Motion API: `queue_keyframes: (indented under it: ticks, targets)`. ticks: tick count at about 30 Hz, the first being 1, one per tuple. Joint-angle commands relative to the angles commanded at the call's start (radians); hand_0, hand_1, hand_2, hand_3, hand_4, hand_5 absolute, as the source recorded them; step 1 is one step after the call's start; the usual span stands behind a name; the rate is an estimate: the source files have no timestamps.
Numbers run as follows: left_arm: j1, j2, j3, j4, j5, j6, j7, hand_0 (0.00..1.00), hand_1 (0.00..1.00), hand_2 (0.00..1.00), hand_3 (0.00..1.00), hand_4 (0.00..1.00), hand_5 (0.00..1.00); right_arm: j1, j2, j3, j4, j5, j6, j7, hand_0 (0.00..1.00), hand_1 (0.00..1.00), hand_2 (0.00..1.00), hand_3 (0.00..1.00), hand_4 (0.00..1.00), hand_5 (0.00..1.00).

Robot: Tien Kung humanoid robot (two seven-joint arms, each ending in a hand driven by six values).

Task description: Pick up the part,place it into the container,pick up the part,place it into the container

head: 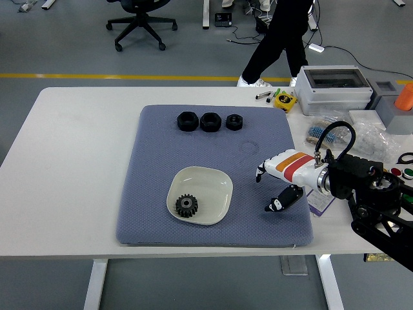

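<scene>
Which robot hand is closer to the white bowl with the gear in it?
The right hand. It hangs over the blue mat, to the right of the bowl and apart from it. The left hand is out of view.

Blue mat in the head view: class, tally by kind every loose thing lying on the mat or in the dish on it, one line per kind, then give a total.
Black nuts in the row at the far side: 3
Black gears: 1, in the dish
White dishes: 1
Total: 5
The right hand may hide another small part.
</scene>
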Motion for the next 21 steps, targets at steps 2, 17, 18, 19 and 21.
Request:
queue_keyframes:
  ticks: [2,17,18,19,21]
  targets:
    - [0.000,-0.001,-0.004,0.000,0.004,0.000,0.001,0.516,0.559,0.557,0.640,0.676,0.647,-0.014,-0.003,0.007,-0.011,0.005,-0.004,0.003,0.638,0.629,0.715,0.597,0.887,0.416]
    - [-0.006,-0.004,0.002,-0.001,-0.006,0.000,-0.002,0.518,0.559,0.559,0.641,0.675,0.648,-0.039,-0.003,-0.002,-0.058,0.014,-0.048,0.008,0.577,0.578,0.653,0.546,0.832,0.408]
    - [-0.006,-0.004,0.002,-0.001,-0.007,0.000,-0.003,0.518,0.559,0.559,0.641,0.675,0.648,-0.038,-0.003,-0.003,-0.059,0.014,-0.049,0.008,0.577,0.578,0.653,0.546,0.832,0.408]
    - [-0.007,-0.004,0.003,-0.001,-0.010,0.001,-0.003,0.518,0.560,0.560,0.641,0.673,0.647,-0.037,-0.004,-0.004,-0.060,0.017,-0.048,0.008,0.460,0.437,0.513,0.478,0.627,0.405]
    - [-0.008,-0.004,0.004,-0.001,-0.012,0.000,-0.004,0.518,0.560,0.560,0.641,0.673,0.647,-0.035,-0.005,-0.006,-0.063,0.026,-0.044,0.011,0.460,0.437,0.513,0.478,0.627,0.405]
